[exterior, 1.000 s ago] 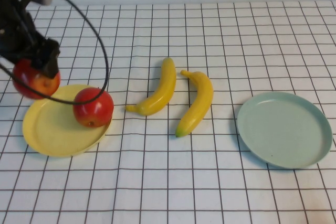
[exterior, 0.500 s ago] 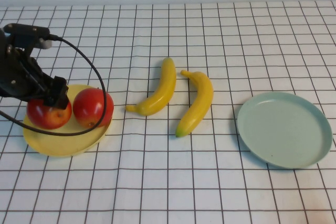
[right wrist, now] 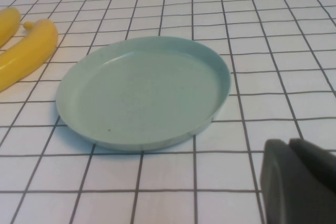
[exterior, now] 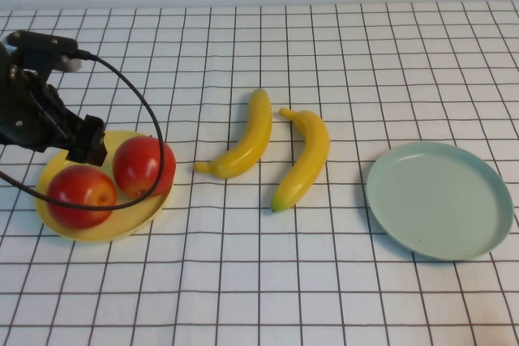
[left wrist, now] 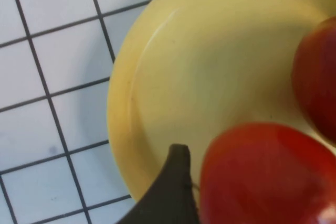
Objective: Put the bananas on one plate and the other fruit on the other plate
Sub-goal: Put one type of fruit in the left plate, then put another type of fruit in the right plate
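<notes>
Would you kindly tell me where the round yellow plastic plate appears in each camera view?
High view: yellow plate at far left, holding both red apples, beside the left gripper.
Left wrist view: plate fills most of the frame.
Right wrist view: not in it; the right gripper is.
Shared landmark: black-lined grid tablecloth.

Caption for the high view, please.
Left claw above yellow plate holding both apples; bananas and blue-green plate wait; right claw off-frame.
</notes>
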{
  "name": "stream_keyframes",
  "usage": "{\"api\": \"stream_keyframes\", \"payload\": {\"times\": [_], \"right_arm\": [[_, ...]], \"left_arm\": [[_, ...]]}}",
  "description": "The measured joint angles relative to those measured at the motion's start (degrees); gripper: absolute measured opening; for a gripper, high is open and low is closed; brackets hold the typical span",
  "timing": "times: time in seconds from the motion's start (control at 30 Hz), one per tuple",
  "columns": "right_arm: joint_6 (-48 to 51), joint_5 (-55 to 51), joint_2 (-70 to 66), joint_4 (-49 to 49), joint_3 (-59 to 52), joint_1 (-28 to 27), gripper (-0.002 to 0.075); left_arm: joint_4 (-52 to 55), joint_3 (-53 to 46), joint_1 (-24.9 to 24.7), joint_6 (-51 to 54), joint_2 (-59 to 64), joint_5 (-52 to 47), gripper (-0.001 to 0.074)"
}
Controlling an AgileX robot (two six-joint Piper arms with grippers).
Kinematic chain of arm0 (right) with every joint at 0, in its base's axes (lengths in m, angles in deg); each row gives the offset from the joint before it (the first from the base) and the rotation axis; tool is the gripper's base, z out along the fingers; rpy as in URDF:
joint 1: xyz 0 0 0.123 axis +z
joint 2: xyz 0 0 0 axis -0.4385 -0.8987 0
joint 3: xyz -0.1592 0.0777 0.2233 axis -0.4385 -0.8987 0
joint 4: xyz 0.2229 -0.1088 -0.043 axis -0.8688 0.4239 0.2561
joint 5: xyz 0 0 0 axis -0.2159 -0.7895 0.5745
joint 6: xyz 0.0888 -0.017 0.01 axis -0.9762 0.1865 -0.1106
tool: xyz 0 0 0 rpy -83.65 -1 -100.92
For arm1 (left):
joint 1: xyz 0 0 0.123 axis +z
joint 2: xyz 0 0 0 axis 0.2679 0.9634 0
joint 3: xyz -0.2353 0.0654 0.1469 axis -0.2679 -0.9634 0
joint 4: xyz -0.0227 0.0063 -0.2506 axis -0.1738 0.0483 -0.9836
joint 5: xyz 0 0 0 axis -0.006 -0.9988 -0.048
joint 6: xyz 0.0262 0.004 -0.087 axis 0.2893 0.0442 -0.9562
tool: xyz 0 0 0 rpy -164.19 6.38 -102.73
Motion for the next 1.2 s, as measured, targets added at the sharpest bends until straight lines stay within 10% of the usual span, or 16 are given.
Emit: {"api": "stream_keyframes", "payload": {"times": [0.33, 0.57, 0.67, 1.2], "right_arm": [[0.0, 0.0, 0.0, 0.0, 0.0, 0.0, -0.0017], [0.0, 0.0, 0.0, 0.0, 0.0, 0.0, -0.0017], [0.0, 0.0, 0.0, 0.0, 0.0, 0.0, -0.0017], [0.0, 0.0, 0.0, 0.0, 0.0, 0.0, -0.0017]], "left_arm": [[-0.57, 5.91, 0.0, 1.37, -5.82, -6.87, 0.0643], [-7.53, -0.71, 0.0, 2.38, -22.17, -5.44, 0.0138], [-8.65, -7.01, 0.0, 2.7, -30.88, -2.26, 0.0041], [-3.0, -32.0, 0.0, 1.69, -70.92, 4.68, -0.0002]]}}
